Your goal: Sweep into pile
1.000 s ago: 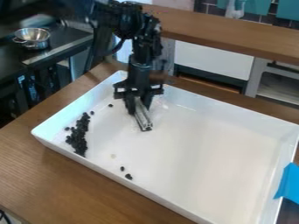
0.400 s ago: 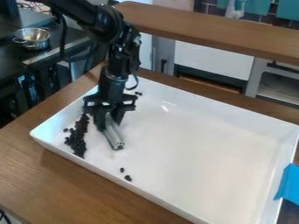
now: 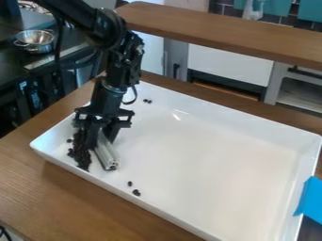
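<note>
A glossy, smooth finish is shown by the tray (image 3: 207, 160), marked by bright reflections. Dull metal is suggested by the grey bar (image 3: 107, 155), polished metal by the bowl (image 3: 35, 39). Grained wood is seen in the counter (image 3: 69, 202), and a matt surface is presented by the tape (image 3: 309, 200).
</note>
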Available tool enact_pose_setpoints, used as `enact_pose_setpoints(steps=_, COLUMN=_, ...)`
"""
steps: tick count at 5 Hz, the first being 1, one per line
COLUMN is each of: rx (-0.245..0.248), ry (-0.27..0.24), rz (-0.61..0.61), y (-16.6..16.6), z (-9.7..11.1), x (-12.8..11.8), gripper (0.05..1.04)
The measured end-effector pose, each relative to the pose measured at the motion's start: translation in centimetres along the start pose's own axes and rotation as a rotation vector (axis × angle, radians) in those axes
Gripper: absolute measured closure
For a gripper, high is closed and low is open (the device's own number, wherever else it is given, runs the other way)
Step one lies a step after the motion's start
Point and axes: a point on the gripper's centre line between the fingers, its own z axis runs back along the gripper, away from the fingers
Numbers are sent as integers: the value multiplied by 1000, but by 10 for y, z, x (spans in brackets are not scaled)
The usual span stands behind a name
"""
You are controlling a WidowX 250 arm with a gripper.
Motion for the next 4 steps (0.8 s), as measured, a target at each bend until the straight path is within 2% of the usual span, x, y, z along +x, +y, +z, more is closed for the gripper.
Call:
enact_pose_setpoints(steps=1, rx=47, ry=-1, rz=-9, y=11, z=-5, x=0, gripper=691)
enact_pose_setpoints(steps=2, rx=-75, ry=11, rz=-59, y=20, z=-4, x=-4, gripper=691)
enact_pose_setpoints(steps=3, rx=-283, ry=19, rz=-223, y=12, z=8, x=-27, gripper=691)
enact_pose_setpoints(steps=4, rx=-394, ry=12, rz=-347, y=-16, z=29, x=-55, gripper=691)
